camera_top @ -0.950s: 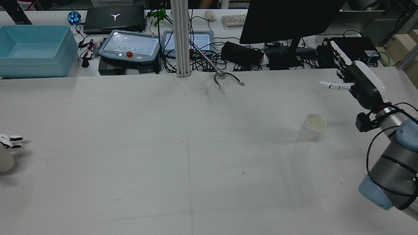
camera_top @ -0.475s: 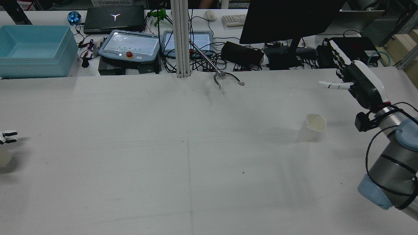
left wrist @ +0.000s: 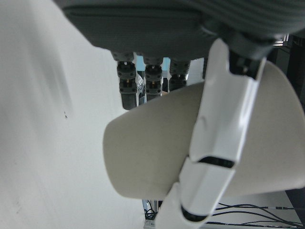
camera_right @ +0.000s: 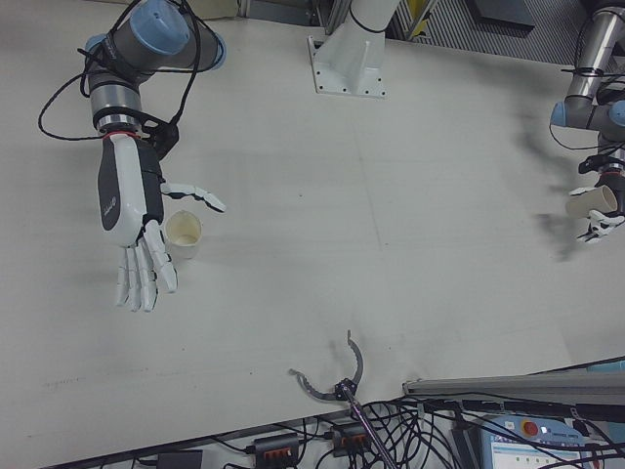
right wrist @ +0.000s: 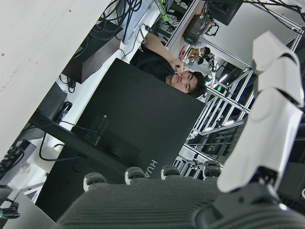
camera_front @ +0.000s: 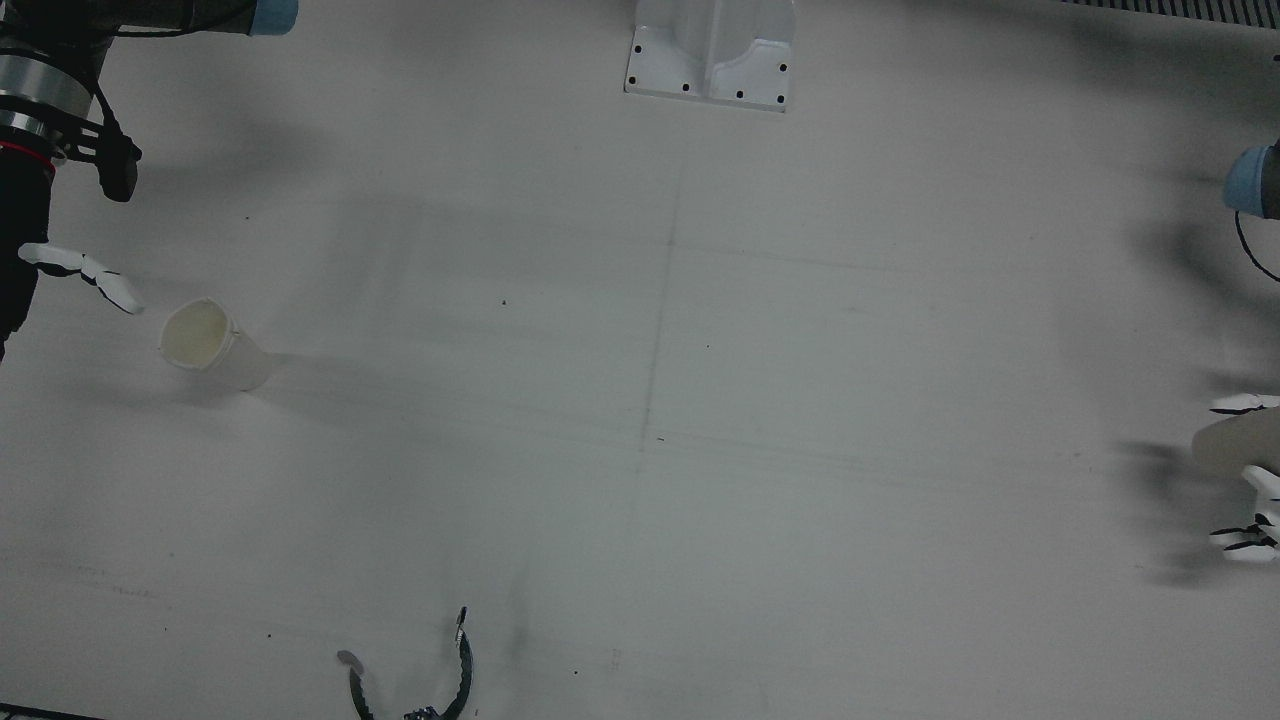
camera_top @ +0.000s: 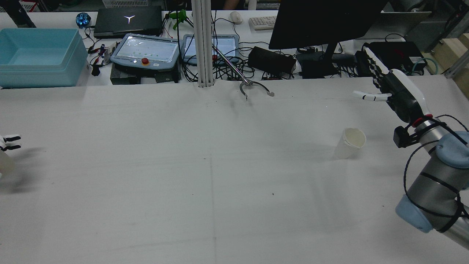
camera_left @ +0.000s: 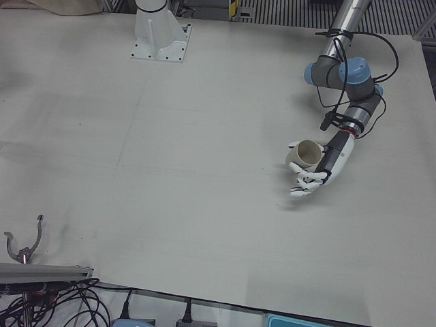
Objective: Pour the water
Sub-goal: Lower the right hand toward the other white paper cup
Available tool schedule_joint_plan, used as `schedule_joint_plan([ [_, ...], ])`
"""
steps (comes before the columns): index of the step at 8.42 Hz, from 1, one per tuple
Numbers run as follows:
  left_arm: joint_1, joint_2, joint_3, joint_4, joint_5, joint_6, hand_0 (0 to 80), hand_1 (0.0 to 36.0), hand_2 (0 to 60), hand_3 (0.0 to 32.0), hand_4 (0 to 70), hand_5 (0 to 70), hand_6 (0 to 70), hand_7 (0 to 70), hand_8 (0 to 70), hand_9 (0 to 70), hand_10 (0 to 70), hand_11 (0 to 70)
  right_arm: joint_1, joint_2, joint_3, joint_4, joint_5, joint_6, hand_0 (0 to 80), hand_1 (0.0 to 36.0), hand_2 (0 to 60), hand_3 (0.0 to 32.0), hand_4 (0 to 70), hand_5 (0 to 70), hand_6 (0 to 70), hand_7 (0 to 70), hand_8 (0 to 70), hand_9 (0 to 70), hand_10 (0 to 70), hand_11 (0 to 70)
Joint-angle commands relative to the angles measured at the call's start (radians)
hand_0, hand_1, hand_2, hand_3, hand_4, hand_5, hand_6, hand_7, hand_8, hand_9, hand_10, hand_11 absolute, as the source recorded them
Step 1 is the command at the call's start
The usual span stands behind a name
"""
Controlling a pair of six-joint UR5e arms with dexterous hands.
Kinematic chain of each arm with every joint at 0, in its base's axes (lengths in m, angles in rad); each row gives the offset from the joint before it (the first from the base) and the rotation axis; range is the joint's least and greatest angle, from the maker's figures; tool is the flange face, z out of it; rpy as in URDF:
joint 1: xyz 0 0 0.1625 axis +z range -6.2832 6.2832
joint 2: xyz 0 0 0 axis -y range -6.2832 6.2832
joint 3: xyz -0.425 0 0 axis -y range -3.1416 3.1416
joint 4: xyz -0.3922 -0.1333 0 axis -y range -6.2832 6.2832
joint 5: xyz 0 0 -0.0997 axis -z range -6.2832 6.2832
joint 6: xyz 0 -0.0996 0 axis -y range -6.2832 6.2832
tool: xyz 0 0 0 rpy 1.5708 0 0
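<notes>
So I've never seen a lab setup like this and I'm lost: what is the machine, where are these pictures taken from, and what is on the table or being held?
It is two robot arms at a white table, each ending in a white-and-black many-fingered hand. Two fixed cameras look from behind and from almost straight above; two more face the robot from the operators' side, so there its left arm appears on the right. A camera also rides on each hand.

The left hand is shut on a pale paper cup, lifted near the table's edge. The right hand is open, fingers spread, just beside a second pale paper cup that stands upright on the table. A metal grabber claw rests at the far edge. Beyond lie a monitor, a laptop, cables and a light blue plastic bin.
</notes>
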Motion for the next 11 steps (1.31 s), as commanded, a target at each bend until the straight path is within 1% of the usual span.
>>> schedule_joint_plan([
  [1, -0.001, 0.022, -0.046, 0.043, -0.006, 0.0, 80.0, 36.0, 23.4, 0.0, 70.0, 70.0, 35.7, 70.0, 16.2, 25.9, 15.4, 25.3, -0.066, 0.024, -0.072, 0.054, -0.001, -0.001, 46.5, 16.9, 19.3, 18.6, 0.0, 5.3, 3.0, 0.0, 1.9, 0.4, 0.0, 0.0],
  [2, -0.002, 0.023, -0.046, 0.043, -0.006, 0.0, 80.0, 36.0, 23.9, 0.0, 70.0, 70.0, 35.7, 70.0, 16.3, 25.9, 15.3, 25.2, -0.072, 0.021, -0.114, 0.094, -0.002, 0.004, 46.5, 16.8, 19.2, 19.0, 0.0, 5.3, 2.8, 0.0, 2.1, 0.7, 0.0, 0.0],
  [3, -0.004, 0.026, -0.058, 0.044, -0.006, 0.0, 80.0, 36.0, 24.1, 0.0, 70.0, 70.0, 35.7, 70.0, 16.3, 25.8, 15.2, 25.1, -0.103, 0.023, -0.13, 0.105, -0.001, 0.004, 46.6, 17.1, 19.7, 18.8, 0.0, 5.3, 3.0, 0.0, 1.9, 0.3, 0.0, 0.0],
  [4, -0.007, 0.028, -0.064, 0.049, -0.006, 0.0, 80.0, 36.0, 24.6, 0.0, 70.0, 70.0, 35.7, 70.0, 16.4, 25.8, 15.2, 25.0, -0.124, 0.021, -0.132, 0.105, -0.002, 0.004, 47.2, 18.2, 21.1, 19.8, 0.0, 5.4, 2.9, 0.0, 1.2, 0.0, 0.0, 0.0],
  [5, -0.013, 0.039, -0.064, 0.05, -0.005, 0.0, 80.0, 36.0, 24.5, 0.0, 70.0, 70.0, 35.9, 70.0, 16.5, 25.8, 15.2, 25.0, -0.117, 0.015, -0.129, 0.11, -0.002, 0.022, 47.5, 18.5, 20.4, 19.0, 0.0, 5.7, 2.8, 0.0, 1.3, 0.0, 0.0, 0.0],
  [6, -0.015, 0.048, -0.064, 0.047, -0.005, 0.0, 80.0, 36.0, 25.8, 0.0, 70.0, 70.0, 36.0, 70.0, 16.4, 25.8, 15.2, 25.0, -0.109, -0.005, -0.132, 0.172, -0.004, 0.08, 47.9, 19.3, 20.3, 17.8, 0.0, 5.8, 2.3, 0.0, 1.2, 0.0, 0.0, 0.0],
  [7, -0.015, 0.05, -0.063, 0.047, -0.005, -0.002, 80.0, 36.0, 25.8, 0.0, 70.0, 70.0, 36.2, 70.0, 16.6, 25.9, 15.3, 25.1, -0.103, -0.023, -0.129, 0.224, -0.007, 0.114, 47.8, 18.6, 18.0, 16.4, 0.0, 5.6, 1.3, 0.0, 0.7, 0.0, 0.0, 0.0],
  [8, -0.015, 0.05, -0.058, 0.046, -0.005, -0.002, 80.0, 36.0, 25.2, 0.0, 70.0, 70.0, 36.4, 70.0, 16.6, 26.0, 15.3, 25.2, -0.101, -0.066, -0.107, 0.229, -0.01, 0.128, 47.5, 17.2, 15.2, 16.0, 0.0, 5.3, 1.3, 0.0, 0.6, 0.0, 0.0, 0.0],
  [9, -0.015, 0.051, -0.053, 0.043, -0.005, -0.002, 80.0, 36.0, 26.3, 0.0, 70.0, 70.0, 36.4, 70.0, 16.7, 26.0, 15.3, 25.2, -0.107, -0.123, -0.098, 0.246, -0.01, 0.126, 46.7, 15.7, 14.5, 17.2, 0.0, 4.9, 2.6, 0.0, 0.6, 0.0, 0.0, 0.0],
  [10, -0.015, 0.056, -0.053, 0.041, -0.005, 0.0, 80.0, 36.0, 25.1, 0.0, 70.0, 70.0, 36.3, 70.0, 16.7, 26.1, 15.4, 25.3, -0.12, -0.167, -0.106, 0.311, -0.01, 0.126, 46.6, 16.0, 14.5, 17.4, 0.0, 4.7, 0.8, 0.0, 0.0, 0.0, 0.0, 0.0],
  [11, -0.013, 0.056, -0.053, 0.043, -0.005, 0.0, 80.0, 36.0, 24.5, 0.0, 70.0, 70.0, 36.2, 70.0, 16.8, 26.2, 15.4, 25.3, -0.121, -0.181, -0.109, 0.33, -0.01, 0.125, 45.9, 14.8, 13.9, 14.6, 0.0, 4.0, 0.0, 0.0, 0.0, 0.0, 0.0, 0.0],
])
